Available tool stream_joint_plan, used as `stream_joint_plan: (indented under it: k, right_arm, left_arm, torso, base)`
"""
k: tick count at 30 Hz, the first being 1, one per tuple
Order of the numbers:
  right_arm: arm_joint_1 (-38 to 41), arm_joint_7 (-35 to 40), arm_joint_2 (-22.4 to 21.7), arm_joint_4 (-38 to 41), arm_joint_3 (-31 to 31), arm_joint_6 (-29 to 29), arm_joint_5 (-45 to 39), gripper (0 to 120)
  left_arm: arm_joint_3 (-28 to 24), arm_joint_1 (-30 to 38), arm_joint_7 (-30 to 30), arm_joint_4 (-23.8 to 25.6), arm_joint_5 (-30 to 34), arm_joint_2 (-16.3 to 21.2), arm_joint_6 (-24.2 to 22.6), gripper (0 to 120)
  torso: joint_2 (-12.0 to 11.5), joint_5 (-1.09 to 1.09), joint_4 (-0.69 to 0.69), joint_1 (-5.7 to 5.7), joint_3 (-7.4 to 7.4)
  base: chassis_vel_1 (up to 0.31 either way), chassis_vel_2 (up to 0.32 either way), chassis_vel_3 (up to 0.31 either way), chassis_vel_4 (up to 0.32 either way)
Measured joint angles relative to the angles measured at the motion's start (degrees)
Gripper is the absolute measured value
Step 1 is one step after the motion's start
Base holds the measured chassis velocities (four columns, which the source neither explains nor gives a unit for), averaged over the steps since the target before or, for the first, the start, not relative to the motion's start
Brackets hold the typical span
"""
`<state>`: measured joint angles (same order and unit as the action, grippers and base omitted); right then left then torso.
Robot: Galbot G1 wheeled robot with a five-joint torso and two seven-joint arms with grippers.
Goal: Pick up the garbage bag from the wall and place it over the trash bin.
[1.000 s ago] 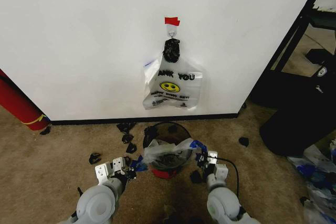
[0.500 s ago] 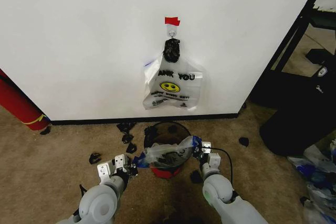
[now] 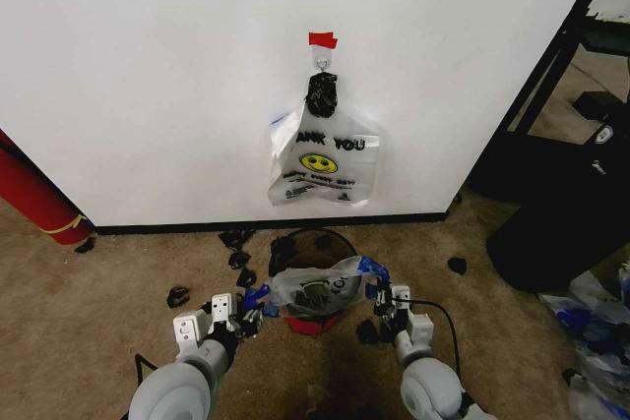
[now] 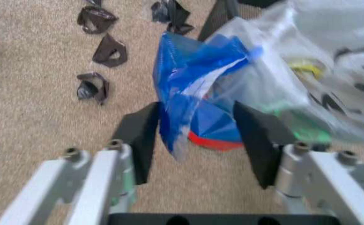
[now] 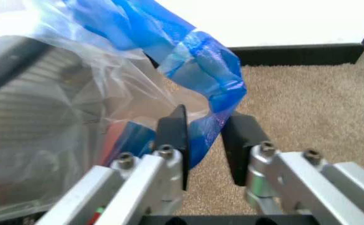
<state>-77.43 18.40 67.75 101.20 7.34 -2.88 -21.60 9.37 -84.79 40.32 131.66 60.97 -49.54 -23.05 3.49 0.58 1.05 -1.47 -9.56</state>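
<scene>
A garbage bag [image 3: 317, 288] is spread across the mouth of the dark trash bin [image 3: 325, 234], whose red base [image 3: 307, 323] shows below it. My left gripper [image 3: 246, 308] is open, with the bag's blue handle [image 4: 188, 105] hanging between its wide-apart fingers [image 4: 141, 136]. My right gripper [image 3: 382, 300] sits at the bin's other side. Its jaws stand a little apart and the other blue handle [image 5: 210, 89] runs loosely between them. Another garbage bag [image 3: 321, 160] with a smiley face hangs from the hook on the white wall [image 3: 148, 76], under a red tape patch [image 3: 322, 39].
Black scraps [image 3: 237, 261] litter the carpet left of the bin. A red cylinder [image 3: 34, 199] leans at the far left. Dark furniture [image 3: 556, 204] and a pile of plastic bags [image 3: 596, 336] fill the right side.
My right gripper has barely moved, and the bag's handle is still between its jaws. The left gripper has risen a little. The bag now lies flatter over the bin.
</scene>
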Motion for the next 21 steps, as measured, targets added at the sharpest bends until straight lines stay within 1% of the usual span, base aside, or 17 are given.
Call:
stream_joint_plan:
  k: [2, 6, 7, 9, 11, 13, 14, 15, 20, 21]
  right_arm:
    - [-0.9, -0.77, -0.34, 0.59, 0.66, 0.68, 0.15, 29]
    - [-2.85, -2.9, -1.07, 2.11, 1.93, 2.06, 0.23, 46]
    - [-2.85, -2.9, -1.07, 2.11, 1.93, 2.06, 0.23, 46]
    - [-3.84, -3.69, -1.2, 2.63, 2.56, 2.91, 0.28, 54]
    - [-4.95, -4.52, -1.16, 3.16, 3.4, 4.13, 0.67, 63]
    - [-6.04, -5.06, -1.04, 3.84, 4.05, 4.99, 1.26, 71]
    - [-6.71, -5.34, -0.99, 4.24, 4.41, 5.58, 1.66, 74]
    - [-6.71, -5.34, -0.99, 4.24, 4.41, 5.58, 1.66, 74]
    - [-10.03, -6.4, -0.63, 6.03, 6.69, 7.82, 3.54, 95]
    - [-10.91, -6.77, -0.49, 6.45, 7.47, 8.69, 4.16, 98]
  left_arm:
    - [0.36, -2.05, 0.32, 1.56, -1.17, 0.04, -0.46, 65]
    - [1.23, -6.0, 0.47, 4.78, -3.53, 0.41, -0.68, 81]
    - [1.23, -6.0, 0.47, 4.78, -3.53, 0.41, -0.68, 81]
    - [1.59, -7.19, 0.47, 6.32, -4.24, 0.55, -1.01, 88]
    - [1.78, -7.72, 0.52, 7.79, -4.41, 0.51, -1.67, 97]
    - [1.8, -8.12, 0.84, 8.95, -4.44, 0.46, -2.12, 100]
    - [1.82, -8.48, 1.02, 9.61, -4.49, 0.5, -2.3, 100]
    - [1.82, -8.48, 1.02, 9.61, -4.49, 0.5, -2.3, 100]
    - [2.56, -11.21, 1.47, 11.72, -6.34, 1.07, -2.5, 100]
    - [2.75, -11.66, 1.65, 11.8, -6.72, 1.09, -2.44, 100]
  torso:
    - [0.0, 0.0, -0.01, 0.0, 0.0]
    - [0.0, 0.0, -0.02, 0.0, 0.0]
    - [0.0, 0.0, -0.02, 0.0, 0.0]
    - [0.0, 0.0, -0.01, 0.0, 0.0]
    - [0.0, 0.0, -0.01, 0.0, 0.0]
    - [0.0, 0.0, -0.01, 0.0, 0.0]
    - [0.0, 0.0, -0.01, 0.0, 0.0]
    - [0.0, 0.0, -0.01, 0.0, 0.0]
    - [0.0, 0.0, -0.01, 0.0, 0.0]
    - [0.0, 0.0, -0.02, 0.0, 0.0]
  base:
    - [0.0, 0.0, 0.0, 0.0]
    - [0.0, 0.0, 0.0, 0.0]
    - [0.0, 0.0, 0.0, 0.0]
    - [0.0, 0.0, 0.0, 0.0]
    - [0.0, 0.0, 0.0, 0.0]
    - [0.0, 0.0, 0.0, 0.0]
    - [0.0, 0.0, 0.0, 0.0]
    - [0.0, 0.0, 0.0, 0.0]
    - [0.0, 0.0, 0.0, 0.0]
    - [0.0, 0.0, 0.0, 0.0]
